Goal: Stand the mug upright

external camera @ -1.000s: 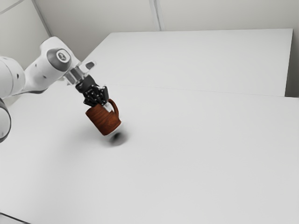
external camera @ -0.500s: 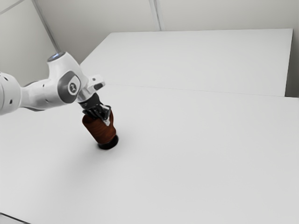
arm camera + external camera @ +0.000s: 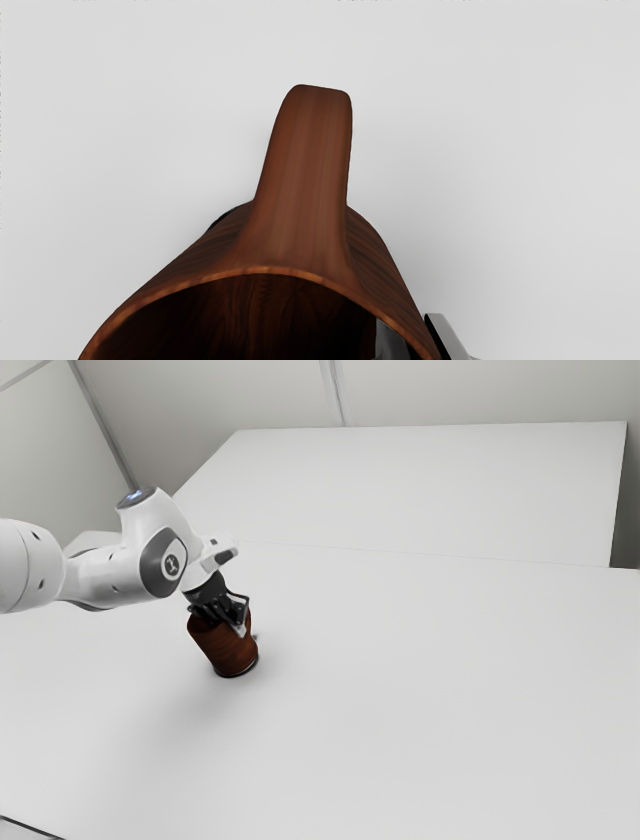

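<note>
White tabletop: lay flat under the mug and the arm, pale and smooth, with a soft grey shadow around the mug.
White and grey jointed robot arm: came in from the exterior view's left; it had moved a little lower and toward the exterior view's right since the frame before.
Brown wood-grained, round-walled mug: had come down toward the tabletop from where it hung tilted a second earlier. It stood nearer upright than in the frame before, yet its mouth leaned toward the exterior view's left. The dark patch under it had shrunk to a thin edge at the base; whether the base sat fully flat, I could not tell.
Black two-finger gripper: was at the mug's mouth, lower than half a second before.
Mug's inside: dark, with wood grain on the far wall; one finger reached in past the rim.
Broad, curved brown handle: stuck out from the mug's side, away from the gripper. In the exterior view it was largely hidden, where a second earlier it had stood in plain sight.
Grey fingers: pinched the mug's wall, one inside and one outside.
</note>
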`<action>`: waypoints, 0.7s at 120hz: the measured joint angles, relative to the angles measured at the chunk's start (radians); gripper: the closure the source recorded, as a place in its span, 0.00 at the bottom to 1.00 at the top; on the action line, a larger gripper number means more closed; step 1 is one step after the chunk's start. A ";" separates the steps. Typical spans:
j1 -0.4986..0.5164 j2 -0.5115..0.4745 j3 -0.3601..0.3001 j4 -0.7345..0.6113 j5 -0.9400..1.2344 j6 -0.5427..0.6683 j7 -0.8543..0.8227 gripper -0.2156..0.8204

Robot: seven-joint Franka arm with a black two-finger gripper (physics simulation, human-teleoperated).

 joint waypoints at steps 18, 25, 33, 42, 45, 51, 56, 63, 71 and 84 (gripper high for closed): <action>-0.009 -0.010 0.002 0.003 0.000 -0.001 -0.004 0.56; -0.015 -0.023 0.003 0.005 0.010 -0.004 -0.005 0.48; -0.020 -0.045 0.006 0.011 0.031 -0.014 -0.006 0.40; -0.027 -0.056 0.011 0.042 0.051 -0.033 -0.008 0.35; -0.028 -0.059 0.011 0.059 0.063 -0.044 -0.008 0.33; -0.030 -0.062 0.011 0.104 0.105 -0.074 -0.010 0.30; -0.032 -0.062 0.011 0.143 0.140 -0.103 -0.011 0.29; -0.036 -0.063 0.011 0.193 0.186 -0.146 -0.011 0.27; -0.037 -0.063 0.006 0.274 0.234 -0.207 -0.012 0.25; -0.047 -0.063 0.002 0.371 0.274 -0.309 -0.013 0.23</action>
